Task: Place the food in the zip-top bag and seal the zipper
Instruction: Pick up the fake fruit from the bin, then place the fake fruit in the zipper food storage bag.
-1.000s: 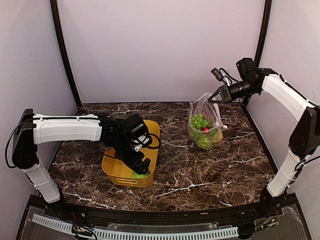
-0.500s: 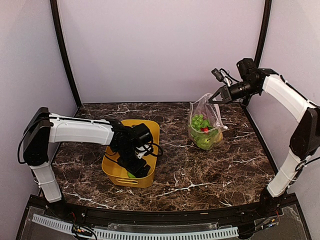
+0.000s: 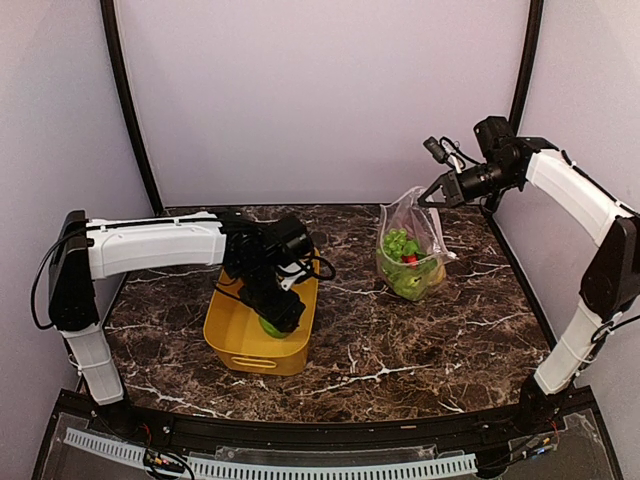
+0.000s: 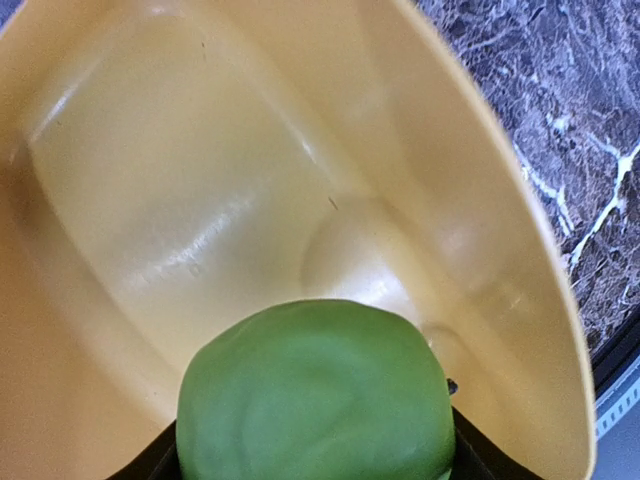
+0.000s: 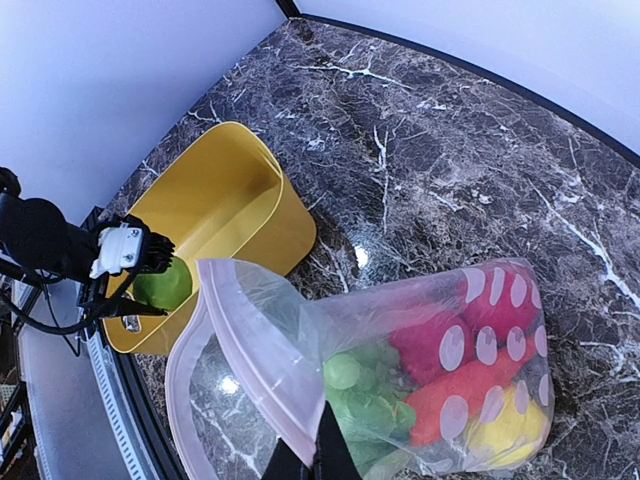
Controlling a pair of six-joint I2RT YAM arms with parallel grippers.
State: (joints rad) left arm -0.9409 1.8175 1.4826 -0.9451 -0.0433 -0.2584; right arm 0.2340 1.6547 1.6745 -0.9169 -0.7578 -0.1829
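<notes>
My left gripper is shut on a green round piece of food, held just above the floor of the yellow tub. The same green piece shows over the tub's near end in the right wrist view. The zip-top bag stands at the right, lifted by its mouth. My right gripper is shut on the bag's edge, right at the whitish zipper. The mouth gapes open. Inside lie green pieces, a red one, an orange one and a yellow one.
The yellow tub stands left of centre on the dark marble table, and its floor shows nothing else in the left wrist view. Black frame posts rise at the back corners against pale walls.
The left gripper has closed on the green piece. The right arm and the bag have not moved.
</notes>
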